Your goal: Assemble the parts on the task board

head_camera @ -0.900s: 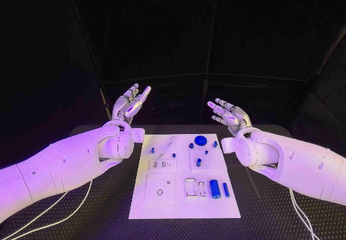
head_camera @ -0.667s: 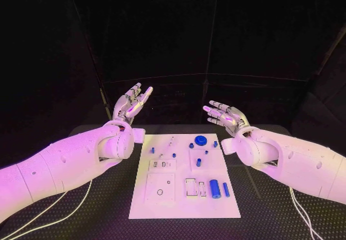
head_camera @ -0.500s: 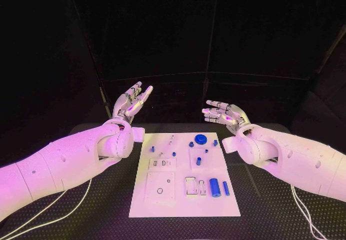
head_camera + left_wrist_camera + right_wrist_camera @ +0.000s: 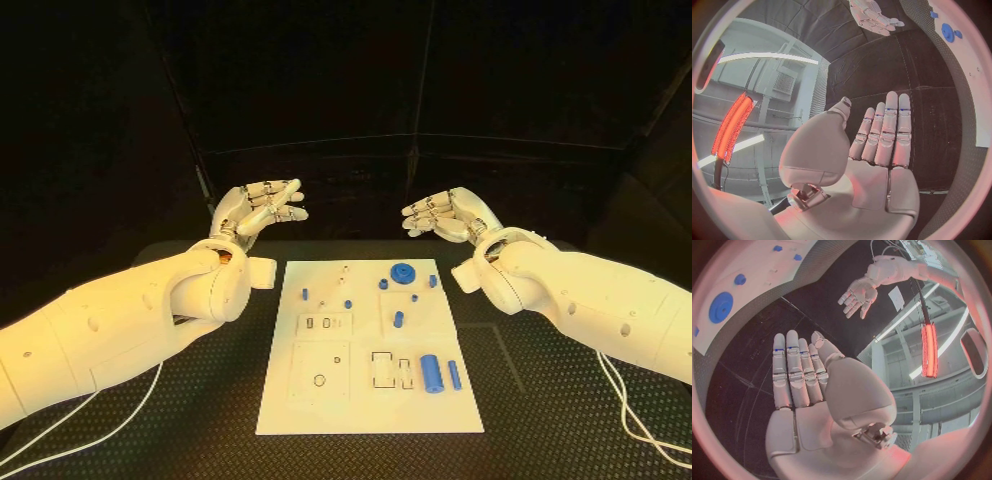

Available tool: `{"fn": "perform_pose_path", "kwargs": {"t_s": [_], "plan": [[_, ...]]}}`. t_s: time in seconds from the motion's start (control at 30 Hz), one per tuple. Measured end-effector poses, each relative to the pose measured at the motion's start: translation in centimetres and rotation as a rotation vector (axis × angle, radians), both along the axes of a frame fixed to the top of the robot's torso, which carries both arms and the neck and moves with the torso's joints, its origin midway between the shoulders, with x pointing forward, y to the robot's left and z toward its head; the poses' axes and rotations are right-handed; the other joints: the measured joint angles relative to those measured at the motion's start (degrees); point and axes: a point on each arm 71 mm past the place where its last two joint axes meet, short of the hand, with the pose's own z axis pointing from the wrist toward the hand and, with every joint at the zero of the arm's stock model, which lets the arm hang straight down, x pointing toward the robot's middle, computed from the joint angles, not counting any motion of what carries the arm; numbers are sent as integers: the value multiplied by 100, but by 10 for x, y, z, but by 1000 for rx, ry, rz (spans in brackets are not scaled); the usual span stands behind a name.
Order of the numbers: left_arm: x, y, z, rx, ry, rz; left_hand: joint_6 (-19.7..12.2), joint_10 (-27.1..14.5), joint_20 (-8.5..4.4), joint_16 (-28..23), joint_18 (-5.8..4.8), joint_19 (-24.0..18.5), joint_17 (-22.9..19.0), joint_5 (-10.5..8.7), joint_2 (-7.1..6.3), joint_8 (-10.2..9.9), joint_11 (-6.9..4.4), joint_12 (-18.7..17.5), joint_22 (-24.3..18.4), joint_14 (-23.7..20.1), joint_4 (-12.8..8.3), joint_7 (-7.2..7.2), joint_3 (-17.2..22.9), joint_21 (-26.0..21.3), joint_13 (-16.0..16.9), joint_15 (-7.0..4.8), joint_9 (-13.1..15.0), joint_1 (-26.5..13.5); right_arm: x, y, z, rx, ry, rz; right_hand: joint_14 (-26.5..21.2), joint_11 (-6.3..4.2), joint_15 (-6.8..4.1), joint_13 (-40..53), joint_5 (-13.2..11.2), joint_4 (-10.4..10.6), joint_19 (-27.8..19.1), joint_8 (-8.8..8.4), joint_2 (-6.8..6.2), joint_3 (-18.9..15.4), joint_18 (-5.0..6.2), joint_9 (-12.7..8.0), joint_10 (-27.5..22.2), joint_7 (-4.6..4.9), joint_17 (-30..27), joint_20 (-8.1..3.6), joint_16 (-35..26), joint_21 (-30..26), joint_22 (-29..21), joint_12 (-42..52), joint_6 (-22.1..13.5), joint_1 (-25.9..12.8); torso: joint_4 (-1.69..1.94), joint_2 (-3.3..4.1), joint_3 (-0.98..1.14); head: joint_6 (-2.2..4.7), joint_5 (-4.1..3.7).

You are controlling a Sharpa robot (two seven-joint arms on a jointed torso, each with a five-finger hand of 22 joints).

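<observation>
The white task board (image 4: pixel 368 410) lies flat in the middle of the table. On it are small blue parts: a round disc (image 4: pixel 402 272) at the far end, a thick cylinder (image 4: pixel 433 373) and a thin bar (image 4: pixel 453 374) near the right edge, and several small pegs between them. My left hand (image 4: pixel 260 208) hovers beyond the board's far left corner, holding nothing. My right hand (image 4: pixel 447 215) hovers beyond the far right corner, also holding nothing. In the wrist views each hand (image 4: pixel 879 145) (image 4: pixel 798 375) has its fingers straight, side by side, with a bare palm.
Black mesh table top (image 4: pixel 173 430) surrounds the board. White cables (image 4: pixel 87 425) trail across it at both near sides. The board has rectangular recesses (image 4: pixel 384 368) and a round hole (image 4: pixel 319 380) near its front.
Both hands have tipped over from fingers pointing up to fingers bent forward and inward. The parts on the board have not moved.
</observation>
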Motion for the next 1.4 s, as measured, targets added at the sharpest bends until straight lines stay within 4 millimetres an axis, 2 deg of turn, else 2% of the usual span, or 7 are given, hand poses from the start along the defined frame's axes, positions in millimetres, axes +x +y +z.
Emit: {"fn": "perform_pose_path", "kwargs": {"t_s": [0.13,0.27,0.37,0.67,0.83,1.13,1.4], "plan": [[-9,-2,5,1,-3,-45,256,400,-175,286,-2,462,251,0,13,0,-133,1,88,588,-127,-43,-53,215,13,-174,-29,129,1,8,10,-158,-64,45,1043,-215,-328,24,160,-47,783,-36,-204,-111,0,0,419,-161,368,-349,631,725,361,0,193,-231,-3,107,-21,41,-29],[-19,-10,11,-2,-8,-99,328,514,-290,463,-2,670,468,0,2,-59,-172,-75,151,771,-197,-75,-117,323,-4,-259,-94,188,3,18,20,-323,-116,80,1149,-331,-458,36,233,-40,1087,-164,-240,-132,-1,-6,677,-257,1081,-555,1815,1388,738,-138,344,-327,2,228,-40,89,-54],[-26,-15,15,-4,-10,-135,336,514,-298,476,-3,678,550,0,2,-99,-172,-136,160,771,-211,-83,-131,348,-26,-259,-123,188,4,26,24,-441,-145,97,1141,-349,-466,53,400,-40,1085,-251,-348,-132,-1,-6,737,-269,1522,-554,2481,1699,929,-205,357,-434,15,324,-57,122,-66],[-37,-25,20,-9,-8,-198,358,533,-279,525,-3,698,687,0,2,-201,-152,-273,175,771,-227,-62,-229,348,-61,-259,-173,188,4,39,23,-694,-188,90,1141,-350,-466,75,398,-30,1114,-297,-496,-92,-1,-6,627,-295,4462,-584,5152,2418,1388,-359,252,-630,41,585,-112,154,-99],[-40,-27,21,-9,-2,-214,358,533,-278,525,-4,699,730,0,2,-212,-152,-288,176,749,-234,-62,-235,348,-68,-238,-186,188,4,43,21,-779,-190,86,1141,-297,-466,66,348,19,1082,-297,-564,-75,-1,-6,329,-293,5359,-531,5900,2823,1756,-368,95,-697,49,689,-125,169,-112],[-41,-28,21,-7,4,-224,378,533,-278,524,-4,699,775,-1,2,-259,-152,-345,175,729,-242,-41,-277,348,-76,-217,-198,188,4,49,17,-852,-171,95,1141,-278,-421,67,313,100,1121,-296,-564,-45,-2,-5,129,-294,5987,-493,6395,3299,2265,-316,53,-697,73,806,-133,207,-132],[-41,-29,21,-6,9,-227,346,511,-248,524,-6,668,862,-1,2,-315,-130,-401,175,615,-234,-10,-345,348,-86,-188,-201,187,6,53,14,-880,-152,108,1141,-278,-421,55,313,149,1205,-296,-526,15,-1,-5,88,-294,6332,-454,6631,3648,2700,-260,53,-659,87,855,-135,236,-151]]}}
